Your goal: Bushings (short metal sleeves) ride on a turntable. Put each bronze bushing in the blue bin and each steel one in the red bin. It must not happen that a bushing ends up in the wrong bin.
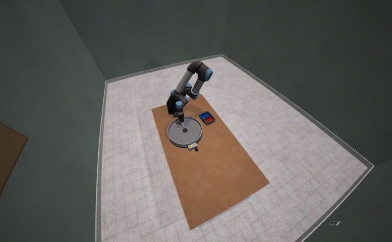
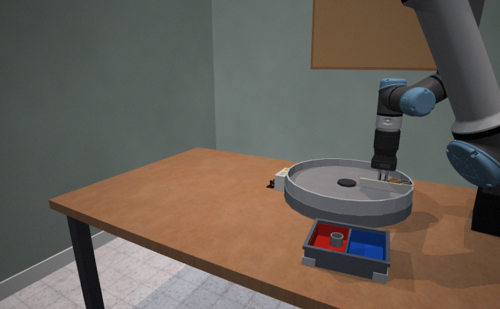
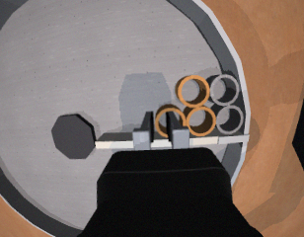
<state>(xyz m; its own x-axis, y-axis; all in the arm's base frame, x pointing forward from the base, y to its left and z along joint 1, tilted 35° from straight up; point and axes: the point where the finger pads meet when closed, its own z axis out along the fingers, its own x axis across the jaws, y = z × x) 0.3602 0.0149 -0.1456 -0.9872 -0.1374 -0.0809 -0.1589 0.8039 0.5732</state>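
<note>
On the grey turntable (image 1: pixel 188 138) (image 2: pixel 333 205) (image 3: pixel 68 49), three bronze bushings stand by the fence in the wrist view: an upper one (image 3: pixel 179 91), a lower middle one (image 3: pixel 200 134) and a left one (image 3: pixel 157 121). Two steel bushings (image 3: pixel 224 75) (image 3: pixel 230 132) stand beside them near the rim. My gripper (image 2: pixel 383 178) (image 3: pixel 159 120) is partly open, low over the left bronze bushing; the fingertips overlap its left side and middle in the wrist view. Their exact height is unclear. A steel bushing (image 2: pixel 336 241) stands in the red bin (image 1: pixel 210 119) (image 2: pixel 318 237). The blue bin (image 1: pixel 205 115) (image 2: pixel 367 249) shows no bushing.
A pale straight fence (image 2: pixel 370 183) (image 3: pixel 114 144) runs from near the dark hub (image 1: pixel 184 130) (image 2: pixel 346 182) (image 3: pixel 73 136) to the raised rim, close beside the fingers. A white box (image 1: pixel 192 146) (image 2: pixel 281 179) sits at the turntable's outer side.
</note>
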